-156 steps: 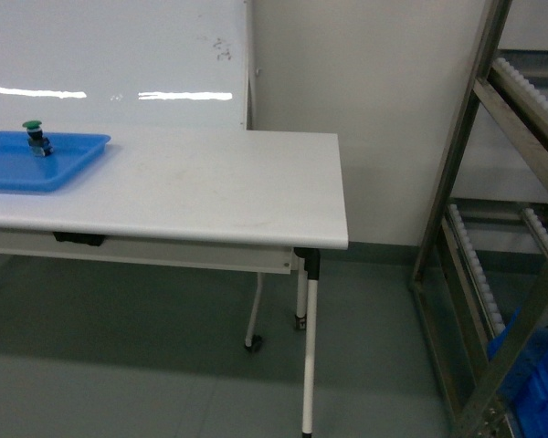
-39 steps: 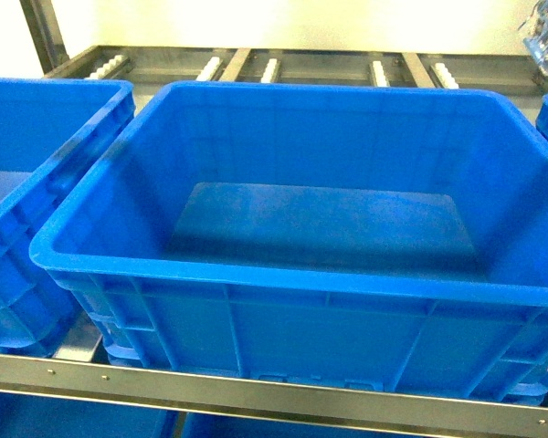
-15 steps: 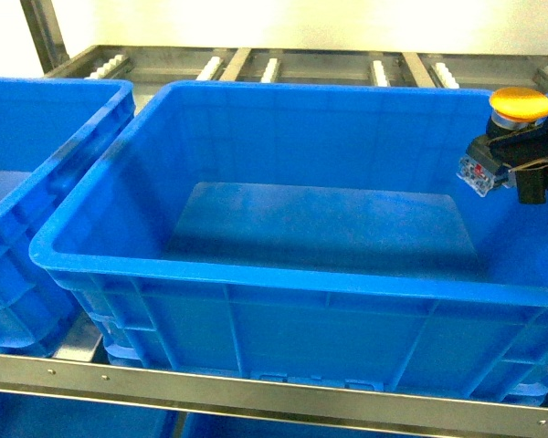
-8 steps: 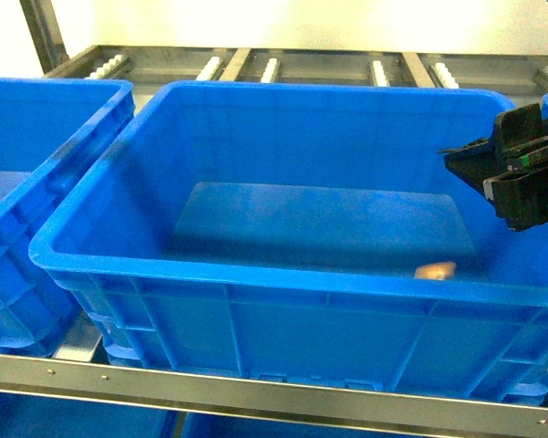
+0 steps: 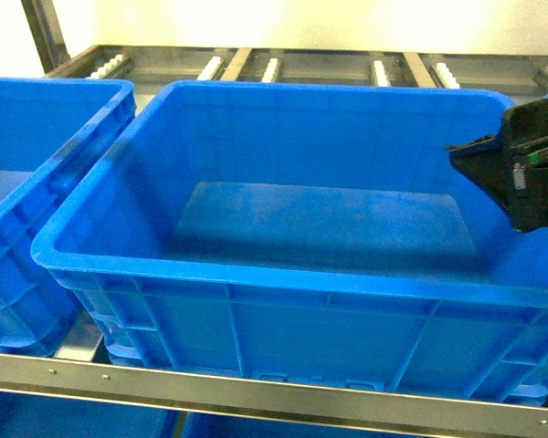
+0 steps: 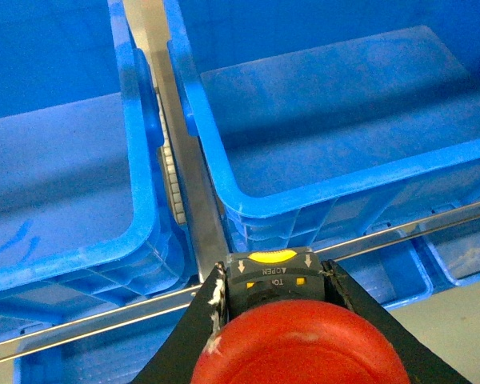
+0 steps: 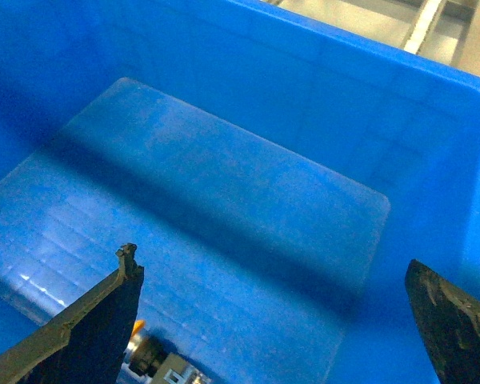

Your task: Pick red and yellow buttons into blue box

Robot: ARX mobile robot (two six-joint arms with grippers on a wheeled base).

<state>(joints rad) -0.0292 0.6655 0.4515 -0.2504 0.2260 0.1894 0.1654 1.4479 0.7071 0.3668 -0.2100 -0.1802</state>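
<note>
The yellow button (image 7: 156, 364) now lies on the floor of the blue box (image 5: 283, 100), close under the near wall toward the box's right near corner. Only a sliver of orange-yellow cap and a bit of the switch block show at the bottom edge of the right wrist view, and in the head view the near rim hides it altogether. Earlier it sat clamped in the right gripper (image 5: 521, 169) above the box's right rim; about a second ago it was a blur low in the box; now it has come to rest. That settles one half of the task.

The right gripper hangs over the right rim with its jaws spread wide and nothing between them; the right wrist view shows the two black fingers (image 7: 88, 320) far apart with only box floor and the yellow button in the gap.

The red button (image 6: 300, 352) is not yet delivered. The left gripper (image 6: 276, 336) has its jaws closed tight on the switch block, red cap toward the camera, and it sits above and in front of the box's near left corner, over the steel shelf rail (image 6: 188, 184) that runs between this box and the neighbouring blue crate (image 6: 64, 160). By my reading, the left arm has to reach over the near rim before letting go
</note>
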